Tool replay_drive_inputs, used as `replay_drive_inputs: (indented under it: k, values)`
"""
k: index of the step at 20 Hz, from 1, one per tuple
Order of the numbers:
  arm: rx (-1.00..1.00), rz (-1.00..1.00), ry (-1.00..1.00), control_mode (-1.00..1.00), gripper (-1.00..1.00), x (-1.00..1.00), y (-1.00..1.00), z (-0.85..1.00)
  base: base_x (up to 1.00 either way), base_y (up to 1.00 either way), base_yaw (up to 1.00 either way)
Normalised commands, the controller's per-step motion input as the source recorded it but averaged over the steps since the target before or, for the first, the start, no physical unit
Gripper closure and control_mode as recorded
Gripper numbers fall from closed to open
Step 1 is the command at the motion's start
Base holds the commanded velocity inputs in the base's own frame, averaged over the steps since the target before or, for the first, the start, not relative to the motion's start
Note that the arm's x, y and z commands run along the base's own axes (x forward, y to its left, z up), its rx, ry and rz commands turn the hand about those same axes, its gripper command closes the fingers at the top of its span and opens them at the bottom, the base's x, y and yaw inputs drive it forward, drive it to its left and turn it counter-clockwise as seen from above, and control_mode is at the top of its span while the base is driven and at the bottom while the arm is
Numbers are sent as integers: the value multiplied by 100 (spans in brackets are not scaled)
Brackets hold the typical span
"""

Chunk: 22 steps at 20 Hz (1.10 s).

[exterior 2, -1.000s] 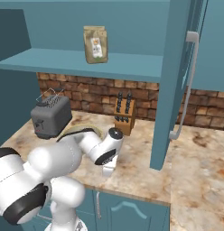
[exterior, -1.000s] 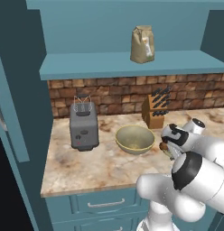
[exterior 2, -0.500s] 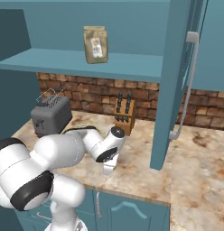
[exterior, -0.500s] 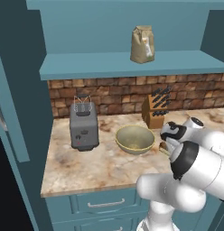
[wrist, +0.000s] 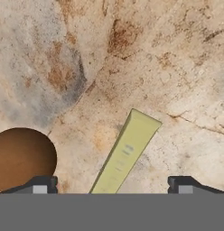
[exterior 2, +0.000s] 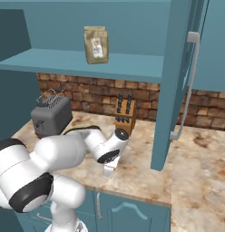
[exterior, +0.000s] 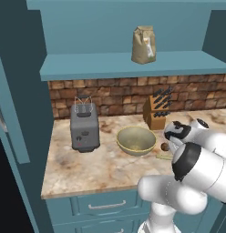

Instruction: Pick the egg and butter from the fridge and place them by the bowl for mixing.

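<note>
The pale olive bowl (exterior: 136, 141) stands on the marble counter (exterior: 101, 168). Just right of it lies the small brown egg (exterior: 164, 146), also at the lower left of the hand view (wrist: 21, 155). The pale-yellow butter (wrist: 125, 151) lies flat on the counter beside the egg, a thin strip in the left base view (exterior: 163, 157). My gripper (wrist: 113, 184) hangs right over the butter, open, its fingertips (wrist: 41, 184) wide apart on either side and touching nothing. In the right base view the hand (exterior 2: 110, 158) points down at the counter. The fridge is out of view.
A grey toaster (exterior: 84, 126) sits left of the bowl and a knife block (exterior: 156, 113) behind it against the brick wall. A paper bag (exterior: 144, 44) rests on the shelf above. An open teal cabinet door (exterior 2: 171, 86) stands to the right.
The jaws have spread from nearly shut to wide apart, and the butter now lies free on the counter. The hand has barely moved.
</note>
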Motion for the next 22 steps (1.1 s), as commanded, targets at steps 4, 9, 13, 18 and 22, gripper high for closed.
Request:
replay_drive_inputs:
  k: [4, 9, 13, 18, 22]
  values:
    - [1, -9, 0, -100, -100, -18, 1, 28, 0, 0, 0]
    - [0, -9, -2, -100, -100, -21, 1, 45, 0, 0, 0]
    - [-6, 3, 0, -100, -100, -32, 14, 46, 0, 0, 0]
    - [-24, 22, 0, -100, -100, -41, 31, 42, 0, 0, 0]
    - [-24, 23, -5, -100, -100, -43, 24, 46, 0, 0, 0]
